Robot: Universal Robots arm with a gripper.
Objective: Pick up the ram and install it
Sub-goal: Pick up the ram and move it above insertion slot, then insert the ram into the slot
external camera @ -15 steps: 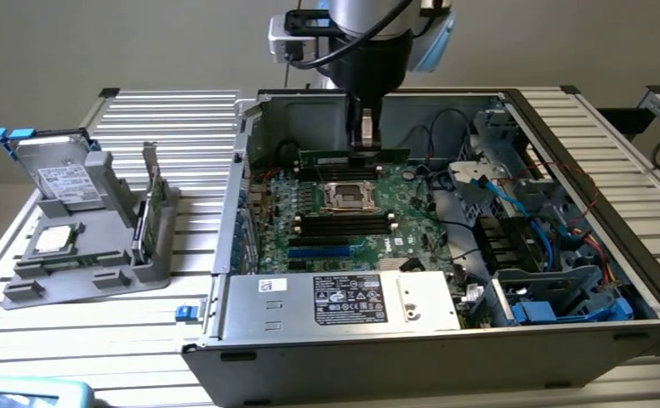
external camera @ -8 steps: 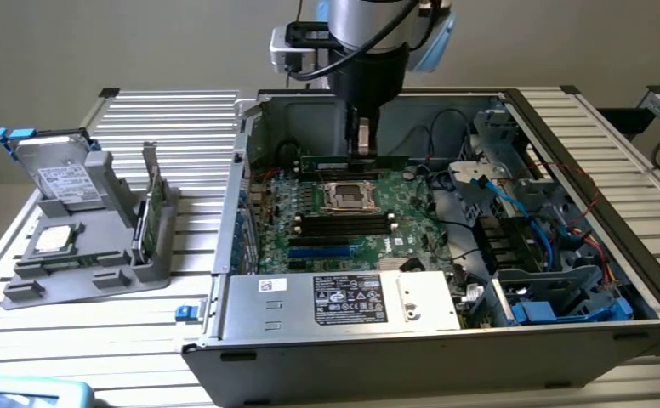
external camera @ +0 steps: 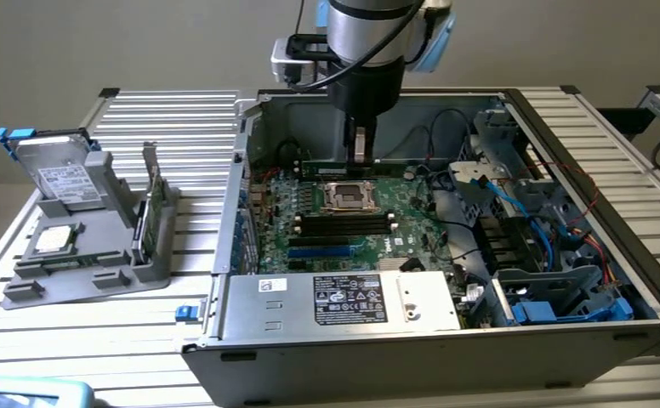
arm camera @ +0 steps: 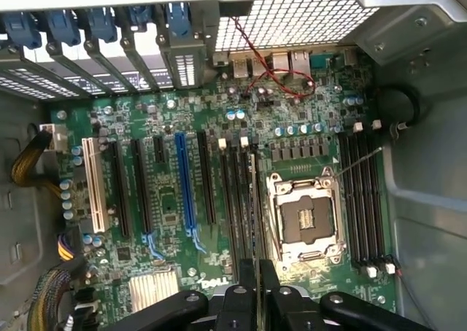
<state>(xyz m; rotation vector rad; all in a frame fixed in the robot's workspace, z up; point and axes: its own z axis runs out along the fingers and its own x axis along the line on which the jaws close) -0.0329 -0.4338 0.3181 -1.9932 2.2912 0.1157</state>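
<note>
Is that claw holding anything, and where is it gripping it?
Yes: the gripper holds the ram, pinched by its upper edge about halfway along its length, above the motherboard.

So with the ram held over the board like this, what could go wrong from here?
1. The ram, clamped edge-on in the pincer, hangs along a row of closely packed memory slots. A slight offset could press it onto a slot wall or into the neighbouring slot.
2. The open processor socket lies right beside those slots, so a slip or tilt of the stick might strike it.
</note>
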